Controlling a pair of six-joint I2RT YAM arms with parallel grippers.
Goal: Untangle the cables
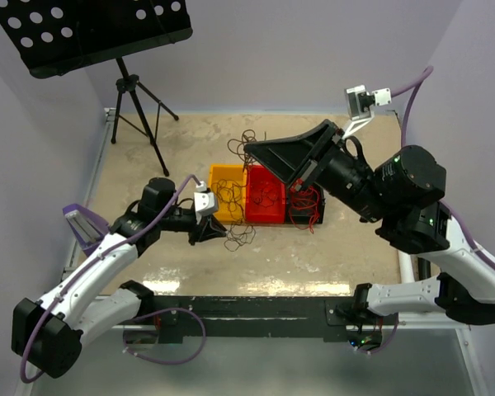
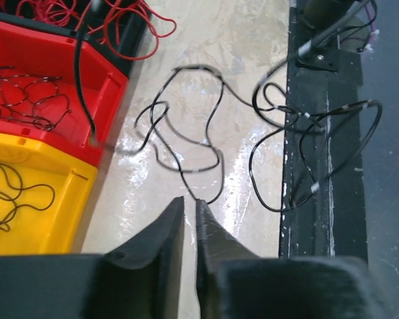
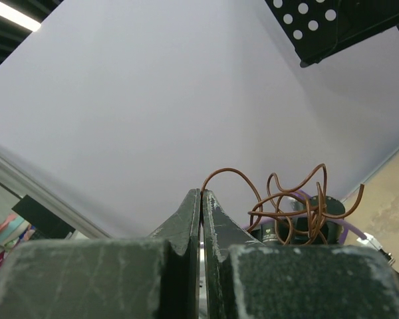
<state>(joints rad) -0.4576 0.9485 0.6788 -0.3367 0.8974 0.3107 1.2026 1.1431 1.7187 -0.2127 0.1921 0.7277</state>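
Observation:
A looped black cable (image 2: 215, 111) hangs in the air in front of the bins, and its lowest bend reaches my left gripper (image 2: 190, 201). Those jaws stand a narrow slit apart, with table showing between them. In the top view the left gripper (image 1: 222, 234) sits low, beside this cable (image 1: 241, 238). My right gripper (image 1: 249, 149) is raised above the bins and is shut on a curly brown cable (image 3: 289, 211), which hangs as a tangle (image 1: 246, 137) from its tips (image 3: 201, 191). Dark cables lie in the red bin (image 2: 26, 106) and the yellow bin (image 2: 13, 193). Red cables (image 2: 123, 20) fill a black tray.
The yellow bin (image 1: 223, 172), red bin (image 1: 266, 171) and black tray (image 1: 317, 216) stand side by side mid-table. A music stand (image 1: 91, 33) on a tripod occupies the far left corner. Part of the looped black cable (image 2: 306, 153) hangs in the air before the black frame rail (image 2: 322, 219) at the near edge.

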